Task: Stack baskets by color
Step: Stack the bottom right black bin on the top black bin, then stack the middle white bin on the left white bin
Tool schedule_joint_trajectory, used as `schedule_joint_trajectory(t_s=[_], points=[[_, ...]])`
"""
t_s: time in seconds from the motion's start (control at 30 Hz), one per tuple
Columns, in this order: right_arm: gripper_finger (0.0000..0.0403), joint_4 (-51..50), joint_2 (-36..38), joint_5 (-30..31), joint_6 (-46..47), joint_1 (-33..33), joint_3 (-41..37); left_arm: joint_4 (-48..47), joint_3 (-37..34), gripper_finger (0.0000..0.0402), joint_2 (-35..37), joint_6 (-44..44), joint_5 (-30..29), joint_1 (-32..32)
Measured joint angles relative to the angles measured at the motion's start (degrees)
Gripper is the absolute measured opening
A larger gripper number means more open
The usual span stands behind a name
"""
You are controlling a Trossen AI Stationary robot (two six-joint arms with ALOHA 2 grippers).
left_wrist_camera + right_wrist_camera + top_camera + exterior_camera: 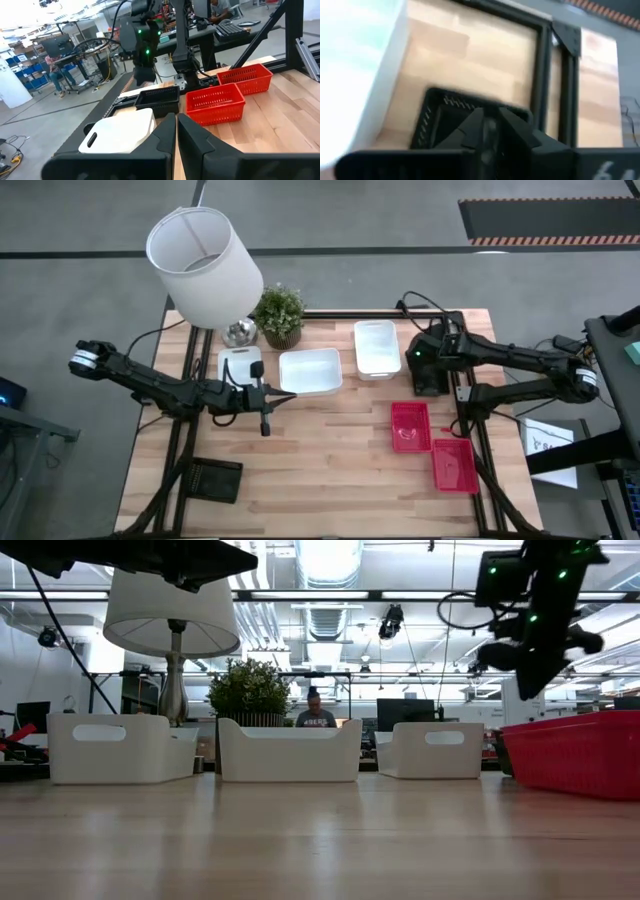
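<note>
Three white baskets (310,372) stand in a row along the far side of the table. Two red baskets (410,426) sit side by side at the right, toward the near edge. One black basket (159,98) rests at the far right by the frame rail, and another (215,478) lies at the near left edge. My right gripper (491,125) hangs above the far-right black basket (445,120), slanting down, its fingers a little apart and clear of it. My left gripper (176,130) is shut and level, near the middle white basket, holding nothing.
A lamp with a white shade (205,265) and a potted plant (280,315) stand at the far left. Black frame rails (470,420) run along the table's sides. Bare wood lies in the middle and near part of the table. A person (316,712) sits in the room beyond.
</note>
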State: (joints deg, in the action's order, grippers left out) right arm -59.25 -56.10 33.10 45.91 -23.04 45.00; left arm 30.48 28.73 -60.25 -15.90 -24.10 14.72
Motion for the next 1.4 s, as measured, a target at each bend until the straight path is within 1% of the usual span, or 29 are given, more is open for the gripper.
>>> schedule_joint_trajectory(t_s=[0.1,0.17,0.53,0.73,0.9,1.07,1.27,1.4], points=[[0.0019,5.03,-2.93,3.29,-2.83,-0.02,-0.79,0.06,-0.02,0.0,0.0,0.04,0.0,0.0],[0.0012,6.77,-5.2,5.7,-3.5,-0.05,-0.81,0.07,-0.02,0.0,0.0,0.13,0.0,0.0],[0.0009,9.01,-18.03,7.48,-3.09,-0.32,-0.84,0.39,-0.02,0.0,0.0,0.26,0.0,0.0],[0.0009,9.19,-20.5,7.44,-2.47,-0.62,-0.68,0.39,-0.04,0.0,0.0,0.28,0.0,0.0],[0.0009,7.69,-17.11,6.93,-3.86,-0.62,-0.29,0.39,-0.04,0.0,0.0,0.28,0.0,0.0],[0.0009,4.39,-9.41,6.99,-5.03,0.5,1.24,0.35,-0.07,0.0,0.0,1.53,0.0,-0.01],[0.0009,6.02,1.03,6.91,-8.17,5.89,1.02,0.11,-0.17,0.0,-0.63,12.18,0.0,0.06],[0.0009,11.98,6.37,6.82,-13.54,11.21,0.12,0.67,-0.17,0.0,-2.07,19.08,0.02,0.25]])
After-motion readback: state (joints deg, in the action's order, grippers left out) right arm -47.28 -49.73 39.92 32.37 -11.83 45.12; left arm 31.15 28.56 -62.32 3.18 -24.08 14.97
